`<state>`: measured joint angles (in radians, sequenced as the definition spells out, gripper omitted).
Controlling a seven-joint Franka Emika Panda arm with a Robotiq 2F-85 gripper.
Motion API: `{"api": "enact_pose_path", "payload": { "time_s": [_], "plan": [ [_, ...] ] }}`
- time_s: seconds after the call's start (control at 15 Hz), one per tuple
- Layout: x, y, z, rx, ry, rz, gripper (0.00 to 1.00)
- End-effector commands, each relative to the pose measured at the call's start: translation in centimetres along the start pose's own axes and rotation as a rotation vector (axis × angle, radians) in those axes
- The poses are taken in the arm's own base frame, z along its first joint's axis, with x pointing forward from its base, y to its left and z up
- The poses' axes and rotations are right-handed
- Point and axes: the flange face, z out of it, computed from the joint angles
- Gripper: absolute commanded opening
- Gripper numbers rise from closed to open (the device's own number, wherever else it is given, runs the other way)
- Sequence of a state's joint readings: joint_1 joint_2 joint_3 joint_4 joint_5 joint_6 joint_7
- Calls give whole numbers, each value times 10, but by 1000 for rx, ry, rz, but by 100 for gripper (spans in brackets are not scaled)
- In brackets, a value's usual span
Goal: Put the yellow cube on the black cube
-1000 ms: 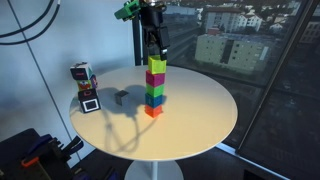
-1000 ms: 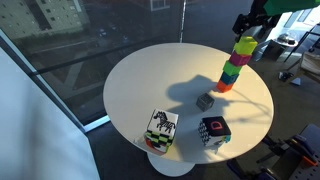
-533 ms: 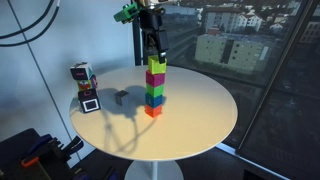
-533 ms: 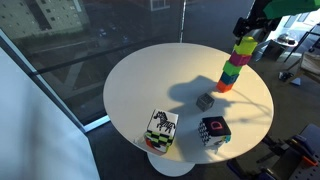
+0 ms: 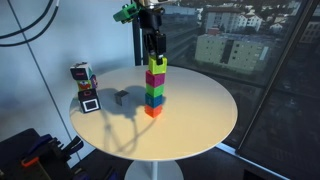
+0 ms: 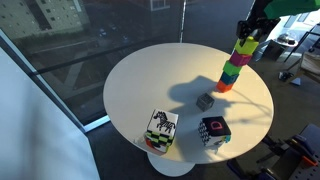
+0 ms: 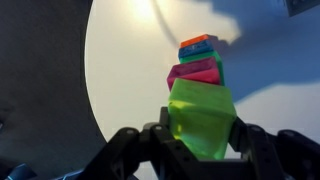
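The yellow cube (image 5: 156,64) (image 6: 246,45) tops a stack of coloured cubes, with magenta (image 5: 156,77) directly under it. My gripper (image 5: 155,58) (image 6: 248,39) comes down from above and is shut on the yellow cube. In the wrist view the yellow cube (image 7: 200,115) fills the space between the black fingers of the gripper (image 7: 200,135). The rest of the stack (image 7: 195,60) shows beyond it. The black cube (image 5: 121,97) (image 6: 204,101) lies alone on the round white table (image 5: 200,125), a short way from the stack's foot.
A multicoloured toy block with a zebra on top (image 5: 82,76) (image 6: 214,131) and a patterned block (image 5: 90,103) (image 6: 160,129) stand near the table's edge, beyond the black cube. A window with a city view lies behind the table. Dark equipment (image 5: 30,150) sits below the table.
The gripper has come down a little around the top of the stack, and its jaws have closed on the yellow cube. The stack and the black cube have not moved.
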<state>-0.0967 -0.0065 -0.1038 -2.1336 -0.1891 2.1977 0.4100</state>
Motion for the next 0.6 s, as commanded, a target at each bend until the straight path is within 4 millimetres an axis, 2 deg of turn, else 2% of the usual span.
{"api": "enact_pose_path", "payload": {
  "time_s": [0.0, 0.27, 0.53],
  "plan": [
    [-3, 4, -17, 9, 23, -6, 28],
    [-6, 4, -36, 31, 48, -17, 28],
    [-14, -5, -59, 59, 92, -62, 28]
  ]
}}
